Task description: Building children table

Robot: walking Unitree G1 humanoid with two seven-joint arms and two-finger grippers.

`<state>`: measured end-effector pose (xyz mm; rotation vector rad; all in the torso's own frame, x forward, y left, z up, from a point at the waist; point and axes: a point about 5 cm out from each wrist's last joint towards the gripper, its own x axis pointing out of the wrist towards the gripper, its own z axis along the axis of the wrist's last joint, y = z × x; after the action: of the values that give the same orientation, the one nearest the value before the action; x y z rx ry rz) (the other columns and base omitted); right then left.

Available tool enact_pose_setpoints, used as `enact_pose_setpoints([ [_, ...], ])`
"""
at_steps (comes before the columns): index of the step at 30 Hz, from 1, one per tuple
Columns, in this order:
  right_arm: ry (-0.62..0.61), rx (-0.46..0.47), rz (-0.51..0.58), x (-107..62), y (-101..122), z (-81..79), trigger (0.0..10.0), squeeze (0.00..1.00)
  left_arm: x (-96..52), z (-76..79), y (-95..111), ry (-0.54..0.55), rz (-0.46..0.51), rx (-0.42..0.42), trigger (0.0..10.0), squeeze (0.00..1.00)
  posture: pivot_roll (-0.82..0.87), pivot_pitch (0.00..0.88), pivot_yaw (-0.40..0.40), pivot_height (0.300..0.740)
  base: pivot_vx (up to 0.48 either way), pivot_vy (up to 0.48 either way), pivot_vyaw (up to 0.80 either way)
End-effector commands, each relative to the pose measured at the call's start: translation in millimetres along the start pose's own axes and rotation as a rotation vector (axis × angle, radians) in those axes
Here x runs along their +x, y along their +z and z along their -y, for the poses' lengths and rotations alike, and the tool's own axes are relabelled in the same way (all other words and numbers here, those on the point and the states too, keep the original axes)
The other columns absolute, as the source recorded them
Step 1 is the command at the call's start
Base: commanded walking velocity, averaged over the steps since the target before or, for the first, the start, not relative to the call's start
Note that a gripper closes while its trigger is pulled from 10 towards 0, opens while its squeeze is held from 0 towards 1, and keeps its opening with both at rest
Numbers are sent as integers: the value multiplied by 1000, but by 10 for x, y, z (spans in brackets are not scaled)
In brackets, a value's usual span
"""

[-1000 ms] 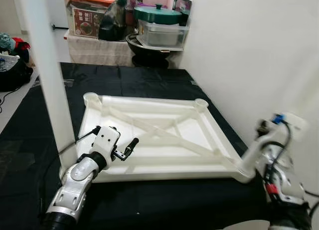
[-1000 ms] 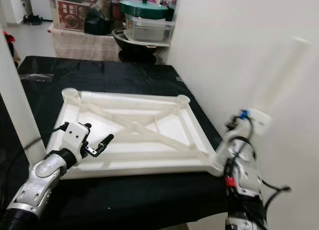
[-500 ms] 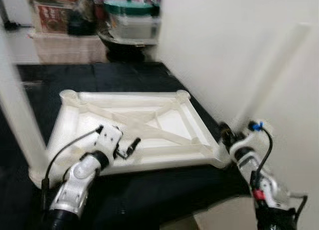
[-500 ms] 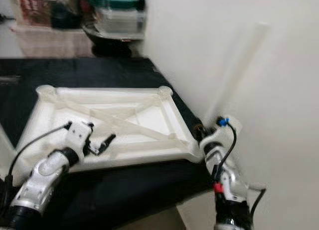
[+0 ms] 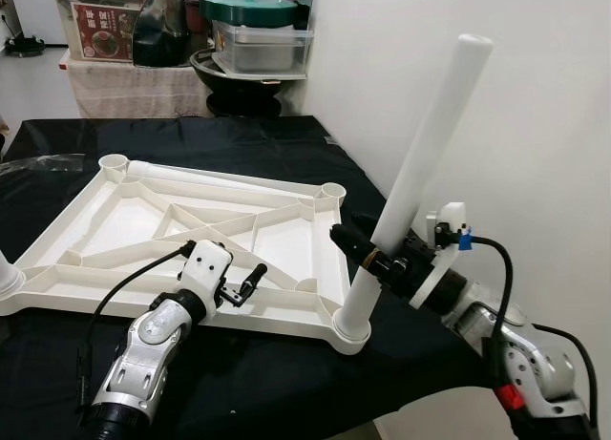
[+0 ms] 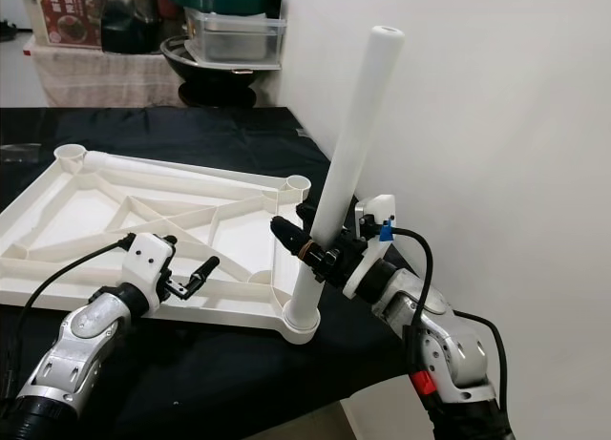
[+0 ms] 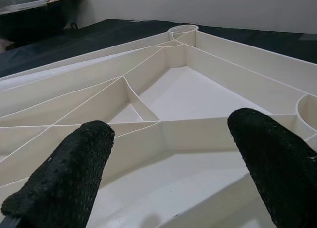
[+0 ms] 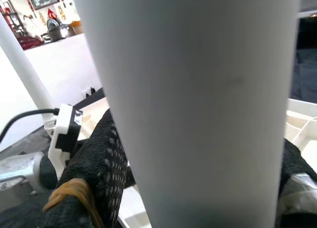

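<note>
right gripper point(image 5: 382, 263) clamps the tilted white plastic table leg point(image 5: 420, 163) in the upturned white ribbed tabletop's point(image 5: 191, 230) near corner socket; forced askew it could jam. left gripper point(image 5: 243, 285) hovers spread over the near rim.

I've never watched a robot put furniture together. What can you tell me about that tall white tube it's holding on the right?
The white tube is a long, smooth, round table leg, plastic by the look of it, with a rounded top end. It leans away from the robot's left, not upright. Its lower end sits in the round socket at the near right corner of the upturned white tabletop, which lies on a black cloth. The right gripper is shut on it low down, black fingers on either side.
</note>
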<state>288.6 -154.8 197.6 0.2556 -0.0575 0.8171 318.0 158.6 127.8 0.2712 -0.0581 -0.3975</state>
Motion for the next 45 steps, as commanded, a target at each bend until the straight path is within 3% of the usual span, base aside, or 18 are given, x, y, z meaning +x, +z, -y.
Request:
enact_pose_setpoints([
  [1, -27, -22, -17, 39, -23, 27, 10000, 0, 1, 35, -16, -14, -1, 5, 10000, 0, 74, 0, -140, 740, 0, 0, 0],
  [2, -59, -19, -18, 42, -36, 60, 8039, 0, -2, 34, -16, -13, -1, 6, 10000, 0, 73, 0, -141, 740, 0, 0, 0],
  [3, -101, -12, -9, 36, -44, 108, 0, 0, -5, 32, -17, -12, -2, 6, 10000, 0, 73, 0, -142, 740, 0, 0, 0],
  [9, -535, -66, -102, -102, -146, 571, 0, 0, -15, 24, -24, -11, -5, 8, 10000, 0, 66, 0, -140, 740, 0, 0, 0],
  [10, -926, -81, -146, -326, -177, 880, 0, 0, -11, 28, -24, -11, -4, 7, 10000, 0, 64, 0, -139, 740, 0, 0, 0],
  [12, -1418, -83, -173, -739, -226, 1121, 0, 0, -2, 42, -20, -13, -2, 6, 10000, 0, 68, 0, -140, 740, 0, 0, 0],
  [16, -1549, -60, -144, -886, -260, 1092, 0, 0, 4, 51, -15, -15, 0, 4, 10000, 0, 67, 0, -135, 740, 0, 0, 0],
  [17, -1458, -7, -139, -737, -326, 1011, 2510, 0, 7, 55, -15, -18, 0, 4, 10000, 0, 63, 0, -131, 740, 0, 0, 0],
  [20, -1376, 30, -138, -606, -368, 947, 2510, 0, 8, 56, -16, -21, -1, 4, 10000, 0, 63, 0, -131, 740, 0, 0, 0],
  [21, -1243, 69, -111, -424, -388, 864, 10000, 0, 9, 57, -18, -23, -2, 6, 10000, 0, 58, 0, -127, 740, 0, 0, 0],
  [26, -903, 114, -6, -46, -298, 641, 10000, 0, 23, 48, -11, -23, 0, 9, 10000, 0, 63, 0, -134, 740, 0, 0, 0],
  [27, -892, 122, 50, -33, -226, 637, 10000, 596, 26, 47, -8, -22, 2, 9, 10000, 0, 65, 0, -137, 740, 0, 0, 0],
  [29, -901, 126, 87, -40, -178, 646, 10000, 596, 26, 47, -7, -22, 3, 9, 10000, 0, 64, 0, -137, 740, 0, 0, 0],
  [30, -848, 139, 116, -18, -93, 621, 10000, 1000, 19, 48, -11, -20, 2, 8, 10000, 0, 62, 0, -138, 740, 0, 0, 0],
  [34, -685, 119, 114, 49, 12, 516, 10000, 984, 8, 48, -20, -19, 0, 8, 10000, 0, 62, 0, -137, 740, 0, 0, 0],
  [35, -561, 124, 136, 65, 89, 431, 10000, 0, 5, 48, -22, -18, -1, 7, 10000, 0, 61, 0, -139, 740, 0, 0, 0],
  [40, -83, 69, 130, 11, 250, 50, 10000, 0, 6, 50, -25, -20, -3, 6, 10000, 0, 65, 0, -142, 740, 0, 0, 0],
  [45, 16, 8, 65, -8, 187, -14, 10000, 0, 7, 49, -25, -22, -3, 7, 10000, 0, 66, 0, -143, 740, 0, 0, 0],
])
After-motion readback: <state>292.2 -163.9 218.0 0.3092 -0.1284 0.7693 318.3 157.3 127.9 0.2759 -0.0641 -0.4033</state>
